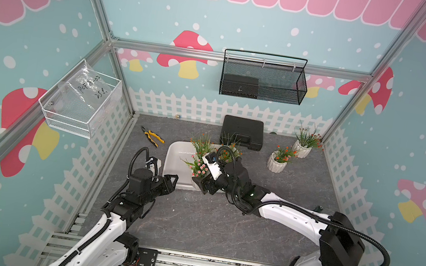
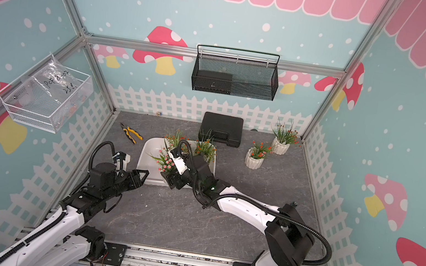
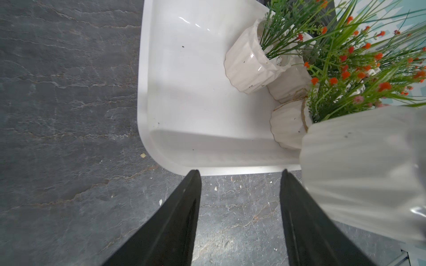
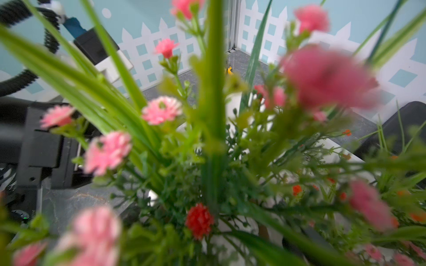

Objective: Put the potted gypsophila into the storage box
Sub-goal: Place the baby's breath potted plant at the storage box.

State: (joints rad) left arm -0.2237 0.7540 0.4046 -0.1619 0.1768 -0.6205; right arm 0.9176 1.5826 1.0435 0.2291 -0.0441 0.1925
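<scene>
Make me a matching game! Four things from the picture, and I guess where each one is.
Things:
1. pliers
2. black case
3. black mesh basket
4. pink-flowered pot

Places:
A. hanging on the back wall
B. held in the right end effector, at the near rim of the storage box
C. lying on the table, left of the storage box
D. on the table, behind the storage box

Pairs: 1-C, 2-D, 3-A, 4-B
</scene>
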